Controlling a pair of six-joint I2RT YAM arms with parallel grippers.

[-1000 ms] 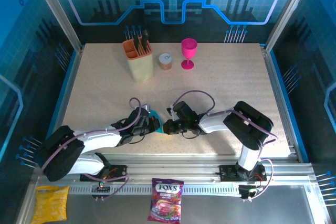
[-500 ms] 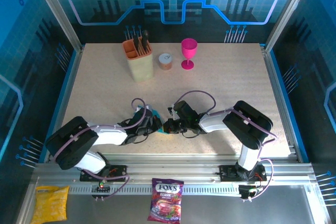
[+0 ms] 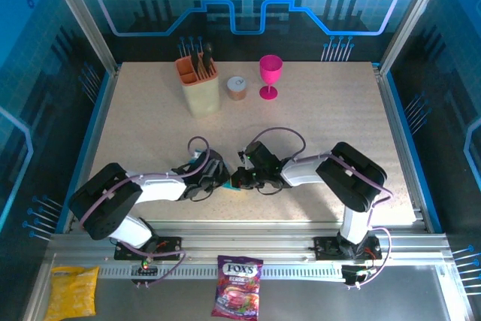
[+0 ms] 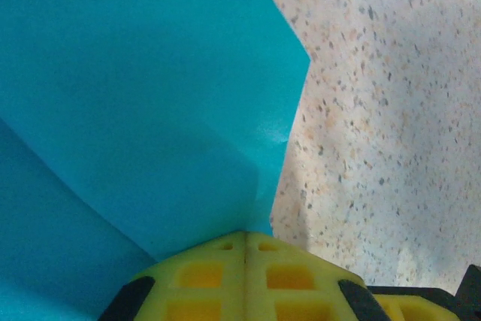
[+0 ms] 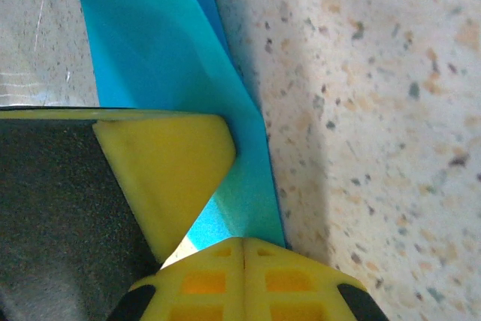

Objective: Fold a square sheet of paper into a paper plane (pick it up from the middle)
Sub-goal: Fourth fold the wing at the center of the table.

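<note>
creased paper (image 4: 135,95) edge, open tabletop (image 4: 391,110) beside

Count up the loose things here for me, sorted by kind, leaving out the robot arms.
Blue paper sheet: 1
Pink goblet: 1
Orange utensil holder: 1
Small round tin: 1
Bags: 2 (yellow snack bag, purple candy bag)
Total: 6

Table (image 3: 323,118) middle free; knife holder (image 3: 198,84), jar (image 3: 237,88), goblet (image 3: 270,77) line far edge.
</note>
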